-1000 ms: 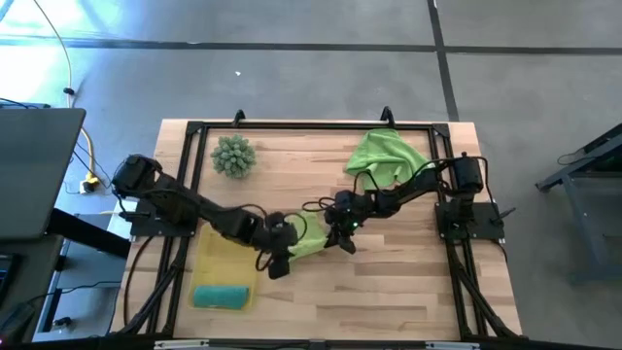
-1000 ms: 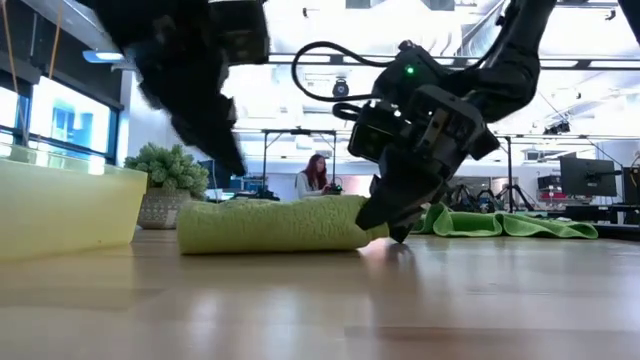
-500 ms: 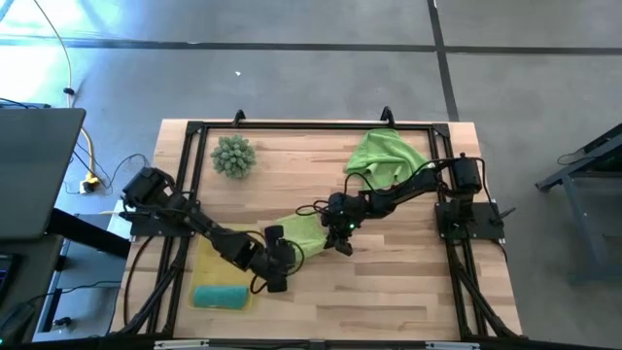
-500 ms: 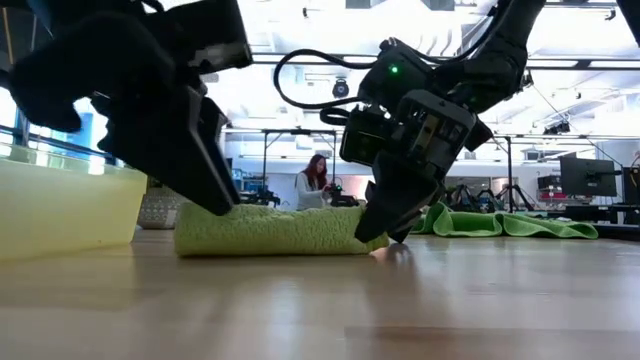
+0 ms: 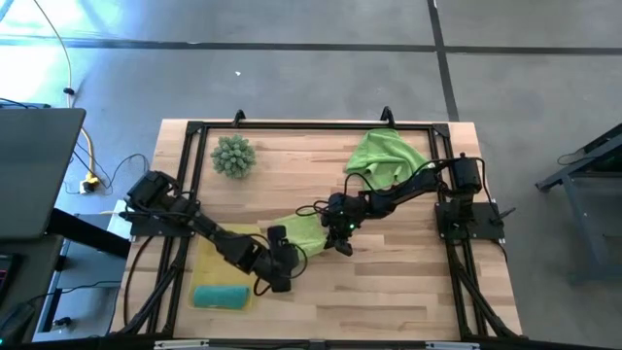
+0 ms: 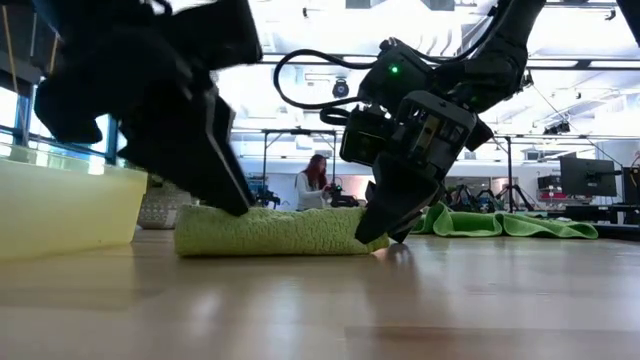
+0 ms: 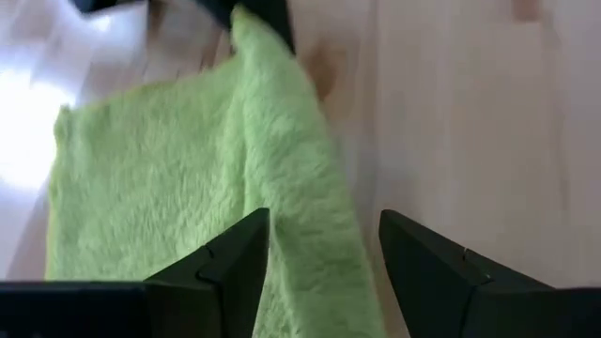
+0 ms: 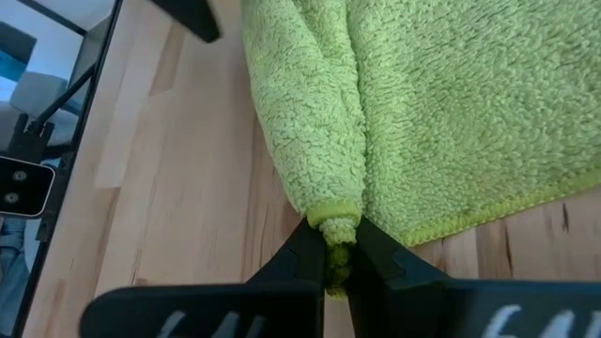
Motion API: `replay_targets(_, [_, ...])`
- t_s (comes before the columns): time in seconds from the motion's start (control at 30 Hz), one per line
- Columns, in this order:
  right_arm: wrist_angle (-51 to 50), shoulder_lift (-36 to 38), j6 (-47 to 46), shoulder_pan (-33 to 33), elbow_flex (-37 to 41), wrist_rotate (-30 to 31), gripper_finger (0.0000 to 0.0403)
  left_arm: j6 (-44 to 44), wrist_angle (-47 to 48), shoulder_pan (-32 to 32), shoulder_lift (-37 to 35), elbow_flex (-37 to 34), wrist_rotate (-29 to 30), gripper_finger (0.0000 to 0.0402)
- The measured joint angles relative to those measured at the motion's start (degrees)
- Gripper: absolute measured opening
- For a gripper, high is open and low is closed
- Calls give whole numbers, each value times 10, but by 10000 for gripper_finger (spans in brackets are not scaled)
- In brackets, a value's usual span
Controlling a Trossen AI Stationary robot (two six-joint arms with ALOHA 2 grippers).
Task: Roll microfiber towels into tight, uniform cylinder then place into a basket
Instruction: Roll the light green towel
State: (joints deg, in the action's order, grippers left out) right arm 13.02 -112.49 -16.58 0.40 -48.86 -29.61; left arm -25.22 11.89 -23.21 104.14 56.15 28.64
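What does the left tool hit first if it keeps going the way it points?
Most likely the half-rolled lime green towel: the left tool, open, straddles its rolled edge. Past that is the right tool, shut on the roll's far end; depth there is unclear.

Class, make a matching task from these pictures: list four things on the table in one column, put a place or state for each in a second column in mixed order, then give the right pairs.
Column one:
1. teal towel
2. half-rolled lime towel
3. loose lime towel
4. spiky ball

Column two:
A. crumpled at the far right of the table
B. at the far left of the table
C. rolled, lying in the yellow basket
D. mid-table, its end pinched by the right gripper

Pairs: 1-C, 2-D, 3-A, 4-B
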Motion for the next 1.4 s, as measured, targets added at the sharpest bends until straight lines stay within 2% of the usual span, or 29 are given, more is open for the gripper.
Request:
replay_targets(0.23, [-1,0,1,0,0,0,3,22,21,-18,-1,30,-8,191])
replay_targets(0.57, [0,0,1,0,0,1,3,-25,50,-17,42,20,-15,191])
replay_targets(1.0, [1,0,1,0,0,1,3,-8,80,-5,37,35,22,191])
replay_targets(1.27, [1,0,14,1,0,-3,3,-73,113,19,55,37,-8,190])
replay_targets(1.4, [-3,5,51,3,0,-14,29,-104,116,34,60,38,-56,177])
